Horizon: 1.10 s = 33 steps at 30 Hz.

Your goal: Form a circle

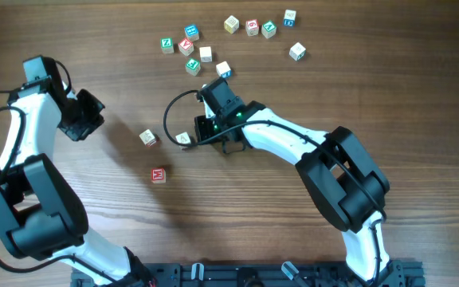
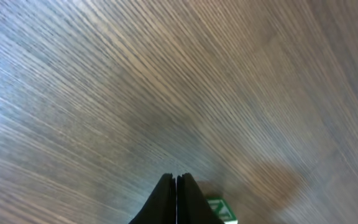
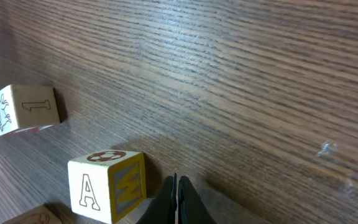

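Three small wooden cubes lie left of centre: a pale one (image 1: 147, 138), a pale one (image 1: 183, 139) and a red-faced one (image 1: 158, 174), spaced apart in a loose triangle. My right gripper (image 1: 204, 137) is shut and empty just right of the rightmost of the three. In the right wrist view its closed tips (image 3: 176, 186) stand right beside the yellow-sided "A" cube (image 3: 107, 183), with a cube marked "1" (image 3: 27, 109) farther left. My left gripper (image 1: 80, 121) hangs over bare wood at the left, shut (image 2: 176, 182) on nothing; a green-lettered cube (image 2: 221, 210) shows beside its tips.
Several more alphabet cubes are scattered along the back, from a green one (image 1: 166, 45) to a pale one (image 1: 296, 52). The nearest (image 1: 223, 70) lies just behind the right wrist. A black rail (image 1: 237, 275) runs along the front edge.
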Available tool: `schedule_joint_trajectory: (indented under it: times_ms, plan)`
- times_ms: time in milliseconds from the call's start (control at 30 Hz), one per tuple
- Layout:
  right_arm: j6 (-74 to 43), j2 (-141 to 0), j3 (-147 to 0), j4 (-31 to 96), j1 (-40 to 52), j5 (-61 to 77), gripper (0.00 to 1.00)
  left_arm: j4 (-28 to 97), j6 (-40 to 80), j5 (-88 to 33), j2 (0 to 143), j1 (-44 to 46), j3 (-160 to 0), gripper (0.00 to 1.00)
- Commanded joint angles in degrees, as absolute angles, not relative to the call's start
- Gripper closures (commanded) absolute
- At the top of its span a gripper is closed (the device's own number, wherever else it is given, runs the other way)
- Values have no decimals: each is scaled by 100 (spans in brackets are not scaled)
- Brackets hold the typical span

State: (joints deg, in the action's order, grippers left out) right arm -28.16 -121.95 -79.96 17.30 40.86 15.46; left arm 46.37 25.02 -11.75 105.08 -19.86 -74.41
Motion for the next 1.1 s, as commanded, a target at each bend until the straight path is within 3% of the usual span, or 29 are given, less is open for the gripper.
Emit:
schedule_joint_trajectory:
  times_ms: [0,467,1067]
  plan:
    - [-2722,-12335,-7990,1699,4130,1647,95,4250,2604,-1081,10578,-1975,-7161,96]
    - [-2869,-12335,-7990,1719,4139,1686,95,2842,2064,-1774,10610,-1636,-6845,96]
    - [-2851,-12333,-7990,1745,4141,1715,96,2982,1970,-2508,11498,-1549,-6845,96]
